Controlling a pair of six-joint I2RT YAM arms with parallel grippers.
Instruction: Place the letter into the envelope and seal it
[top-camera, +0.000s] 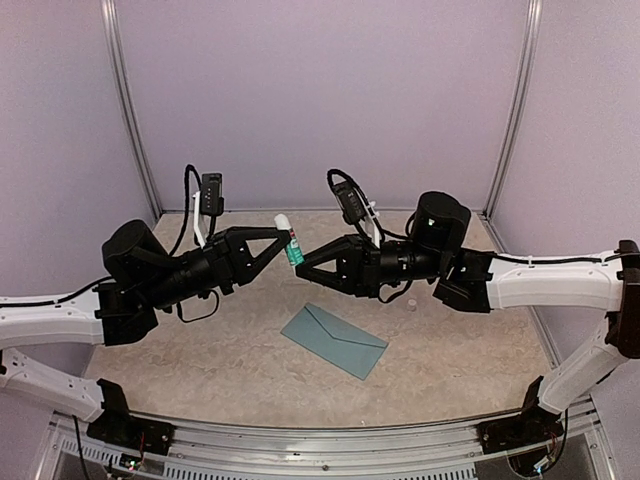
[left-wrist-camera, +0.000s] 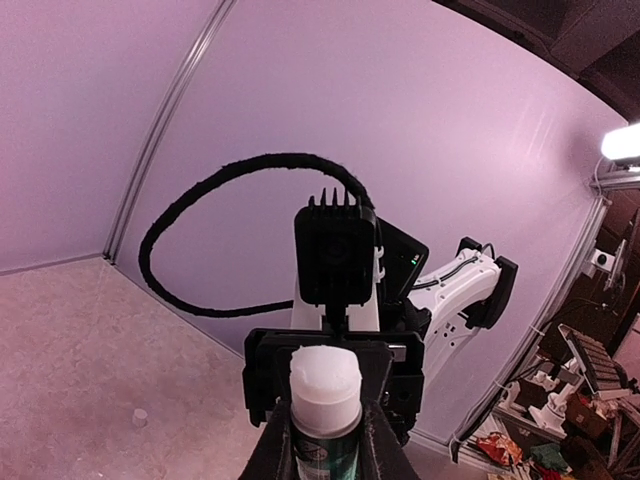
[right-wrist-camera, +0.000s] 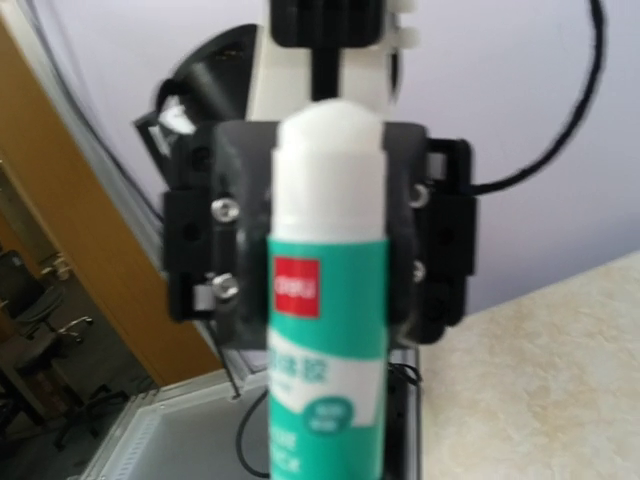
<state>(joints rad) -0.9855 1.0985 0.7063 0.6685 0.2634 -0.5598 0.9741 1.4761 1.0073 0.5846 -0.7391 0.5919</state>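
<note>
Above the middle of the counter (top-camera: 200, 360), the two arms meet tip to tip, the left arm (top-camera: 60, 312) reaching in from the left and the right arm (top-camera: 550, 285) from the right. The left jaws are clenched on a glue stick (top-camera: 292, 247), gripping its teal body. In the left wrist view a dark finger (left-wrist-camera: 270, 456) sits on either side of the stick and the white top rises clear above them. The stick stands nearly upright with its white end up, leaning a little. The right jaws taper to a point at the stick's lower end, grasping it. They have closed on it, and the right wrist view is filled by the stick itself, close up and blurred. That view shows a red label patch on the teal-and-white wrap, with the black head of the left arm behind. The envelope (top-camera: 335, 340) lies flat on the counter, on the near side of the jaws and below them, well apart from both arms. It is turned diagonally, with the pointed-flap side up and the flap folded down onto the body. A small pale thing (left-wrist-camera: 140, 416) lies on the counter in the left wrist view, too small to identify.
</note>
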